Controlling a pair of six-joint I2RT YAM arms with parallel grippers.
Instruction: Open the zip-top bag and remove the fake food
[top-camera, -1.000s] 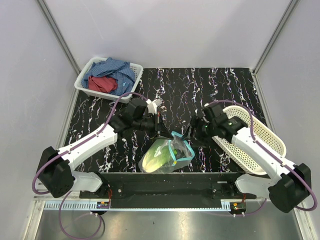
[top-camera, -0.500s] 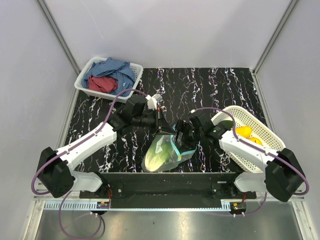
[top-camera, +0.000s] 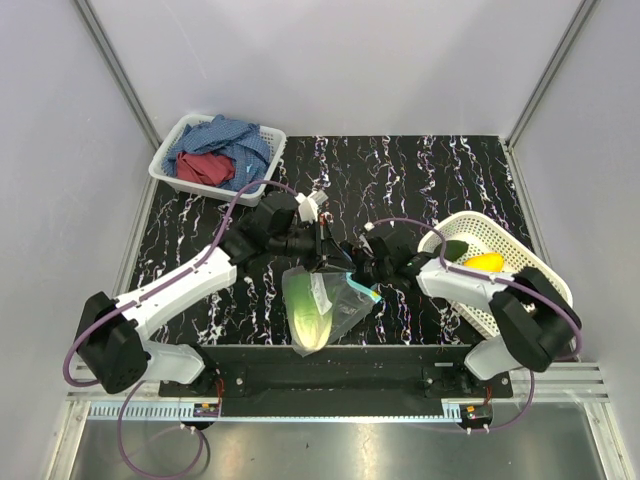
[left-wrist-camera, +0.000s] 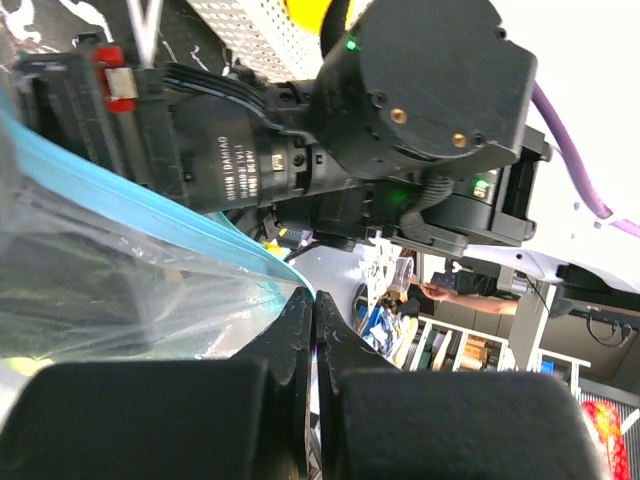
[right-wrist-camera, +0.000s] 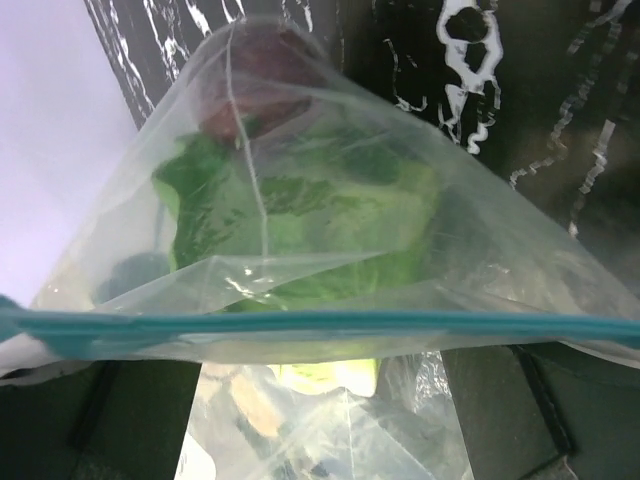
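Clear crinkly teal-zipped zip-top bag (top-camera: 322, 300) was held by the left gripper (left-wrist-camera: 312, 305), fingers clamped on its mouth — leafy green toy lettuce (right-wrist-camera: 300, 210) inside. The right gripper (top-camera: 358, 268) stood fingers apart.

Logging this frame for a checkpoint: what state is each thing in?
zip-top bag: hanging, food inside.
left gripper: shut on the bag's zip edge.
right gripper: open, by the zip strip.
lettuce: inside the bag.
lemon: in the oval basket.
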